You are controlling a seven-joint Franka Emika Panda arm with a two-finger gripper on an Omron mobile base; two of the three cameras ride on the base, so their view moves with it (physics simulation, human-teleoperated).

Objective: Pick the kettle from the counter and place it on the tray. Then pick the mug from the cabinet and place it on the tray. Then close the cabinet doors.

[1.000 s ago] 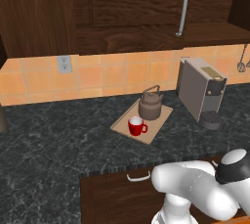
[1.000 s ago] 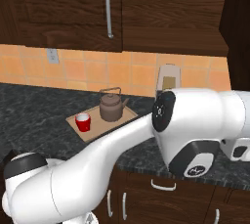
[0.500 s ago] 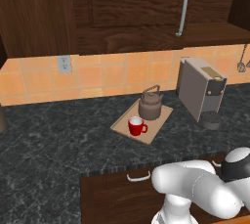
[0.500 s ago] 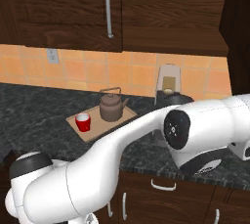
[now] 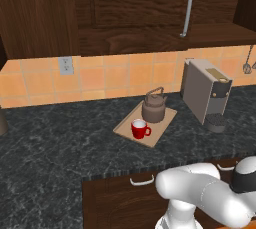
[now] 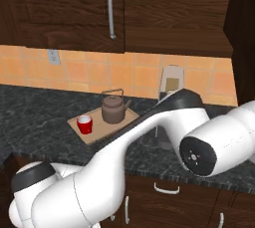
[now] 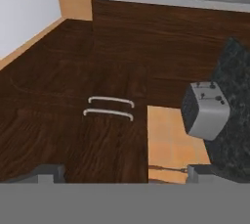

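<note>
End effector [image 7: 119, 171] is standing wide open, gripping nothing, facing doors [image 7: 73, 115] and coffee machine [image 7: 205, 110]; kettle [image 5: 153, 107] and mug [image 5: 140, 129] are sitting on tray [image 5: 162, 125] on worktop [image 5: 60, 133].

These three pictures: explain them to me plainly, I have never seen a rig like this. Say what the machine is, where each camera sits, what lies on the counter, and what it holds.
The machine is a white robot arm on a driving base in a rendered kitchen. Two cameras ride on the base, behind the arm to its left and right. The third sits on the hand, looking along the gripper, whose fingers stand open and hold nothing. On the counter lies a tray carrying the kettle and the red mug; a coffee machine stands beside it. One upper cabinet door looks open.
</note>
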